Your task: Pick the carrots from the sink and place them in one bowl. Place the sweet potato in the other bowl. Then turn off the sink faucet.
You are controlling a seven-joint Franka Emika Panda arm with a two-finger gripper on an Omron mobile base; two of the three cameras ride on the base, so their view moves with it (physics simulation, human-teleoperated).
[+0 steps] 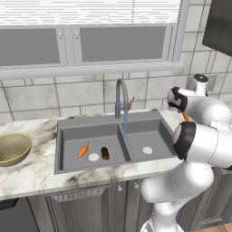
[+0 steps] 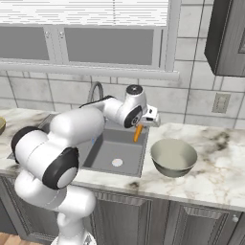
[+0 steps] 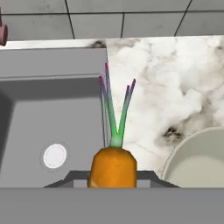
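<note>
Claw pinching one carrot tight, up in the air over the right edge of the sink, just beside the grey bowl. Carrot hanging down from the claw, green top pointing away in the hand view. Second carrot down in the left basin, near the dark sweet potato. Tan bowl far left on the counter. Water running from the faucet.

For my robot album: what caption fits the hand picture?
Gripper carries a carrot from the sink toward the grey bowl.
</note>
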